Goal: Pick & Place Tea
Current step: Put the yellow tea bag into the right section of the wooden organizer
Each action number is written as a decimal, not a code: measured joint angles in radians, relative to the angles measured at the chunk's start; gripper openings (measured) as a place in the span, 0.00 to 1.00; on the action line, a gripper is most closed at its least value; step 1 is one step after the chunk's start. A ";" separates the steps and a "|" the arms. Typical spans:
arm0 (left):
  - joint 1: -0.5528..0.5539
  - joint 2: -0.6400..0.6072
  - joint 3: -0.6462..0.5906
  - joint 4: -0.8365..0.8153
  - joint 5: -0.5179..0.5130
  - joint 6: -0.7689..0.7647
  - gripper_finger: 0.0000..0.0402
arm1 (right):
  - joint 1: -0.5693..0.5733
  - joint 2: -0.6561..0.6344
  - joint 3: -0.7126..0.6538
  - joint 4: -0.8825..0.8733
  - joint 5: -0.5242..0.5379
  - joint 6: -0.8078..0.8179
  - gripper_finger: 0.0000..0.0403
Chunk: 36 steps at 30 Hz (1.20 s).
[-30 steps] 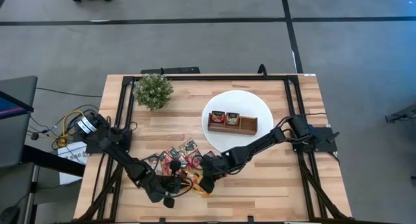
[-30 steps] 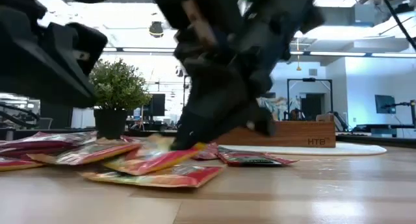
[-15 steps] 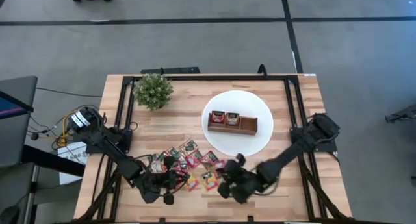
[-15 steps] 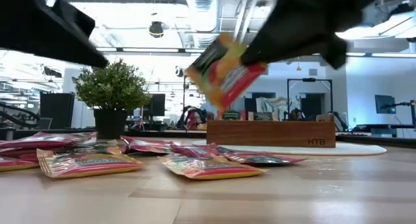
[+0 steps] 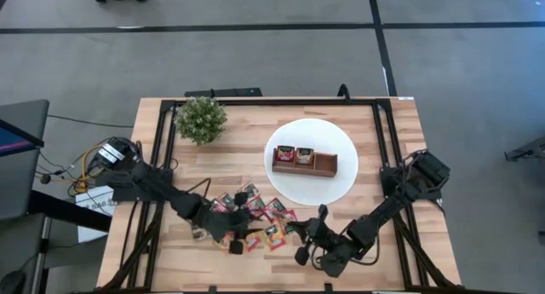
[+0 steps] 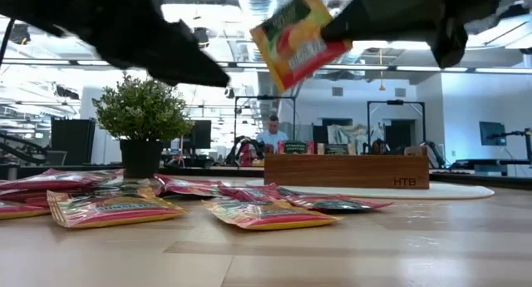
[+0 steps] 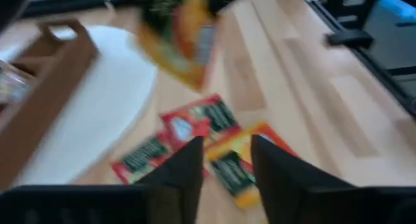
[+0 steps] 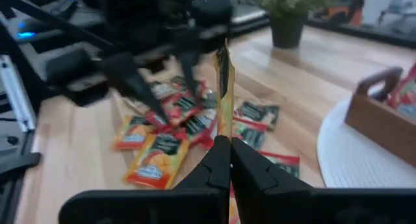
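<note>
We see the desk (image 5: 366, 132) filling the frame's centre, with the white plate (image 5: 341, 175) and wooden tray (image 5: 326, 164) right of centre. Most tea sachets (image 5: 255, 210) lie scattered at lower centre. Our right end effector (image 8: 225, 160), lower centre-right, is clamped on an orange tea sachet (image 6: 293, 39) lifted above the desk. Our left end effector (image 7: 224, 162) hovers over the scattered sachets with fingers apart.

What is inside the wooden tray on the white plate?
Two compartments of the wooden tray hold tea sachets; the third, on the right arm's side, looks empty. How many sachets are stacked in each cannot be seen.
</note>
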 joint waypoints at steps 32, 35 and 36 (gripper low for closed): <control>0.000 0.066 0.000 0.316 -0.088 0.244 0.00 | -0.003 -0.017 0.000 0.054 -0.031 -0.144 0.04; 0.002 0.066 0.000 0.231 -0.105 0.240 0.00 | -0.010 -0.097 0.001 -0.105 -0.123 -0.040 0.13; 0.005 0.066 0.000 0.207 -0.107 0.235 0.00 | -0.016 -0.127 0.001 -0.164 -0.166 0.002 0.18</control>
